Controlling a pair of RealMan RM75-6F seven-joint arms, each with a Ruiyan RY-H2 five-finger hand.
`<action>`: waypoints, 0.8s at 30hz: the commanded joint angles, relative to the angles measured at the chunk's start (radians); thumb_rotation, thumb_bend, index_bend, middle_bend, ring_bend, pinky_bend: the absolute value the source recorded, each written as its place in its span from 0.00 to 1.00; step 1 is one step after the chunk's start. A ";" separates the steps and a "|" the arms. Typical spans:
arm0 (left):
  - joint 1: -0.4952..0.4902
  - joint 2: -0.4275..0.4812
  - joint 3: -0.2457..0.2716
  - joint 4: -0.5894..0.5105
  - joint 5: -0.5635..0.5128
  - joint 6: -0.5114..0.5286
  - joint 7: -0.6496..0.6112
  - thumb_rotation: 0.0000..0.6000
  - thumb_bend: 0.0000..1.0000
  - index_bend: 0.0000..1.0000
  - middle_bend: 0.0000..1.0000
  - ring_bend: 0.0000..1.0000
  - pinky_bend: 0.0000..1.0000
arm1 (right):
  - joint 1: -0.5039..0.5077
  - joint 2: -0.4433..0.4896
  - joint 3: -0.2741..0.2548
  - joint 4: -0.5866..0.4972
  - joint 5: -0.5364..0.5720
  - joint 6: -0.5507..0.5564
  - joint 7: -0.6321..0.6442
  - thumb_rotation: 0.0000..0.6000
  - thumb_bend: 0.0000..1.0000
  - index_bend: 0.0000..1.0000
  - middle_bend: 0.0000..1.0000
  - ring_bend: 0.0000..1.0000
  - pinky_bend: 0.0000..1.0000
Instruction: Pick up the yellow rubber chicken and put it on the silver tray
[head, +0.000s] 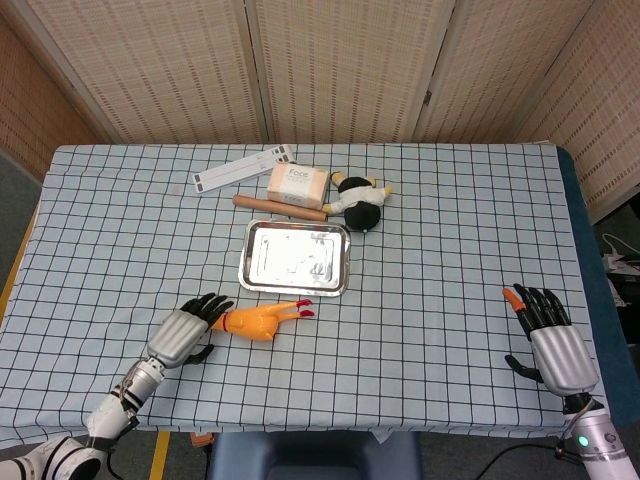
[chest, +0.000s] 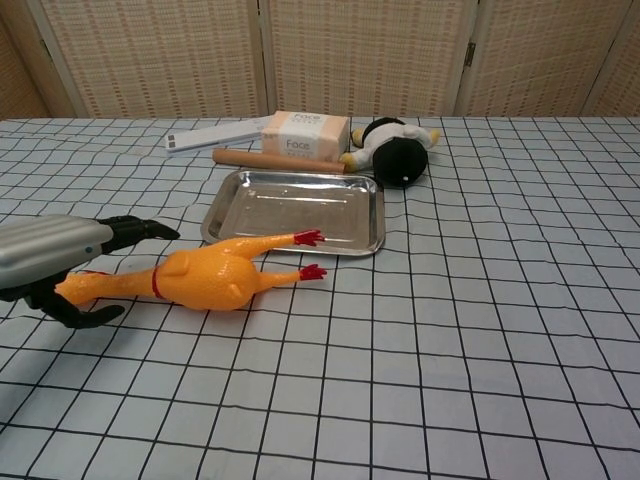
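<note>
Left hand (head: 187, 333) at the head end of the yellow rubber chicken (head: 262, 319): fingers spread above the neck, thumb low on the near side, so the neck lies between them. No grip is closed yet; the hand is wide and holds nothing. In the chest view the left hand (chest: 60, 262) straddles the head, and contact cannot be confirmed. Approaching at the narrow neck suits a pinch, since the body is thicker and presumably soft.

The chicken lies flat on the checked tablecloth (head: 450, 250), its body extending away from the hand to the hand's right, red feet pointing right along the silver tray's near side. The feet lie just short of the tray's near rim, apart from it. The tray stands beyond the chicken, so the carry, judged from this layout, is a short lift forward and slightly right.

Beyond the tray lie a wooden rolling pin (head: 279, 205), a box marked "Face" (head: 297, 184), a black-and-white plush toy (head: 362, 200) and a white ruler-like strip (head: 245, 167); all are outside the likely path.

Right hand (head: 548, 337) is held up well apart at the table's right near corner, fingers extended and apart, holding nothing, clear of the work.
</note>
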 joint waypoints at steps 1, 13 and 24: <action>-0.017 -0.020 -0.003 0.021 -0.013 -0.017 -0.001 1.00 0.39 0.00 0.02 0.00 0.17 | 0.000 0.001 0.001 0.000 0.002 0.002 0.000 1.00 0.13 0.00 0.00 0.00 0.00; -0.049 -0.120 0.007 0.157 0.045 0.052 -0.100 1.00 0.39 0.43 0.36 0.20 0.28 | -0.002 0.004 0.006 -0.002 0.015 0.002 -0.005 1.00 0.13 0.00 0.00 0.00 0.00; -0.060 -0.151 0.025 0.226 0.069 0.088 -0.176 1.00 0.54 0.68 0.61 0.38 0.41 | -0.008 0.011 0.003 -0.014 0.006 0.018 -0.005 1.00 0.13 0.00 0.00 0.00 0.00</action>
